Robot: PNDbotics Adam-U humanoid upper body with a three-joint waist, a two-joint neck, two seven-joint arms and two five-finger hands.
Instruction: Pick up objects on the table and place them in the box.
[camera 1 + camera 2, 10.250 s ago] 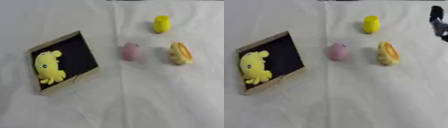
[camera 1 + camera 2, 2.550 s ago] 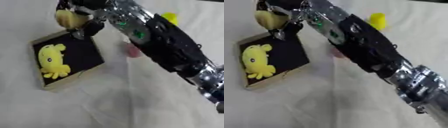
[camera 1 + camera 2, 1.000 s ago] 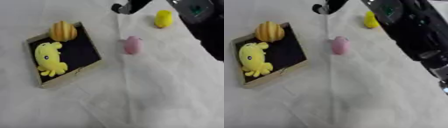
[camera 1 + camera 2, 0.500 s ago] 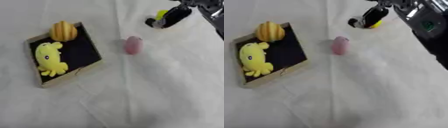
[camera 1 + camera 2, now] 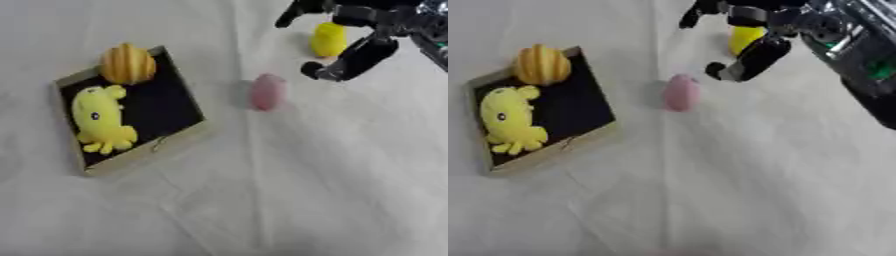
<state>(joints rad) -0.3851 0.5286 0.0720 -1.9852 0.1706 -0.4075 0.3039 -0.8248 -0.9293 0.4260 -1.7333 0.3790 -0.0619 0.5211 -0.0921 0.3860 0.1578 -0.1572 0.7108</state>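
Right hand [image 5: 754, 30] open over yellow object [image 5: 744, 38], pink object [image 5: 681, 93] nearby.

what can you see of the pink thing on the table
The pink thing is a small, smooth, rounded oval in soft pink, lying on the white cloth right of the box, apart from it. Nothing touches it; the right robot hand hovers open up and to its right. Its material cannot be told.

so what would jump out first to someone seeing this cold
Probably the black right hand at the top right, fingers spread open around a small yellow object on the white table. Next, the box at left, with a yellow plush lying inside and an orange striped croissant in its far corner. A pink object lies alone between box and hand.
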